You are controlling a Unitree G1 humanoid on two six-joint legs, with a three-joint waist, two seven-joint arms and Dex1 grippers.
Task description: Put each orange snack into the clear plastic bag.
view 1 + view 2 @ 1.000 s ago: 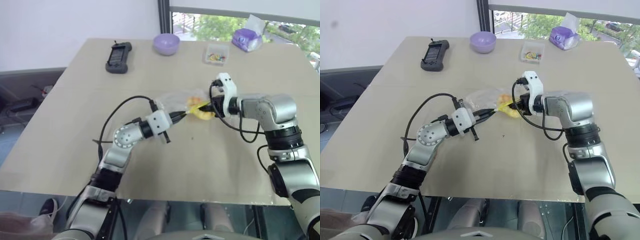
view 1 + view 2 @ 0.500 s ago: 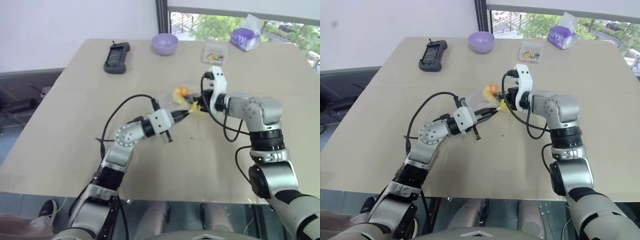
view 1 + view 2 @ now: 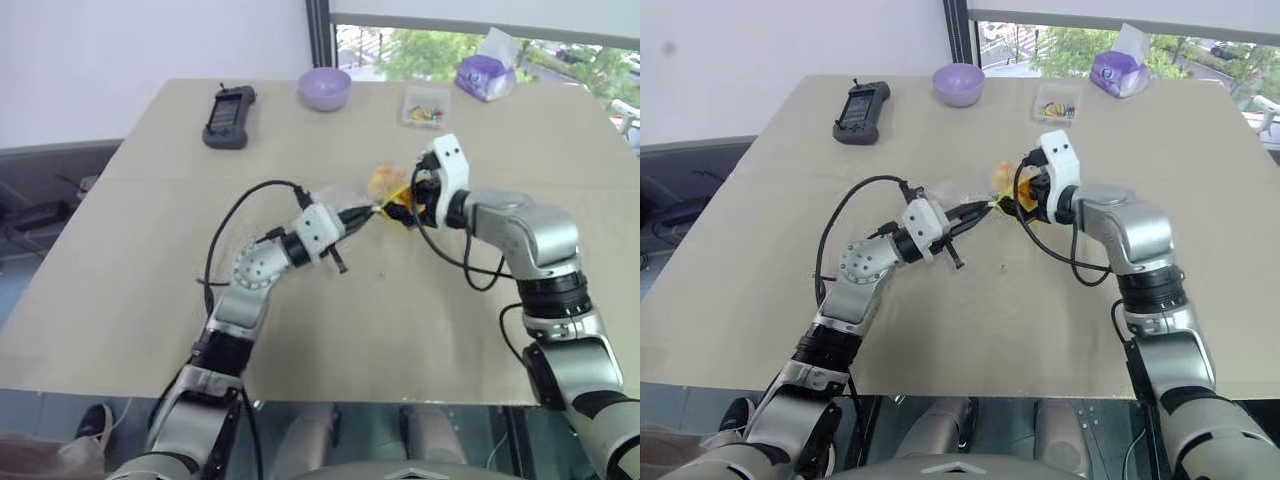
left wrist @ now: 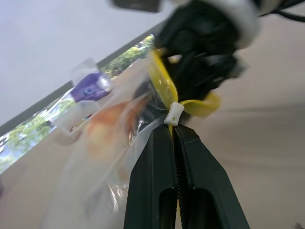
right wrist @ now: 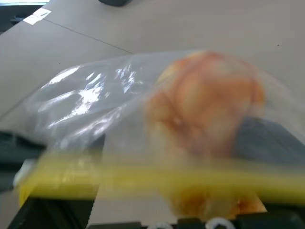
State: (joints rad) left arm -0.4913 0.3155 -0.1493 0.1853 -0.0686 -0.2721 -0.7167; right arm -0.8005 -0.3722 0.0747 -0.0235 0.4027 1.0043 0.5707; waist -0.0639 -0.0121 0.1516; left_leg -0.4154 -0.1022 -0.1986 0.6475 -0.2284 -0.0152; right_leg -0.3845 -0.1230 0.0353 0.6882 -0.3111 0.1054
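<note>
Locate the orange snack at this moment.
The snack sits inside the bag, lifted over the middle of the table between the left gripper and the right gripper.

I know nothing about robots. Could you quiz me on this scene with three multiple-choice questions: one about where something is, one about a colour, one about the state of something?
1. Where is the purple bowl?
A. at the far side of the table, near the window
B. between the two arms
C. on the floor

2. What colour is the strip along the edge of the clear plastic bag?
A. red
B. yellow
C. blue

3. How is the left gripper?
A. wide open above the table
B. shut on the purple bowl
C. shut on the clear plastic bag

Answers:
1 A: the bowl sits far back on the table, beside the black handheld device.
2 B: a yellow band runs along the bag's edge, before the orange snack.
3 C: the left wrist view shows its fingers pressed together on the bag's edge.
</note>
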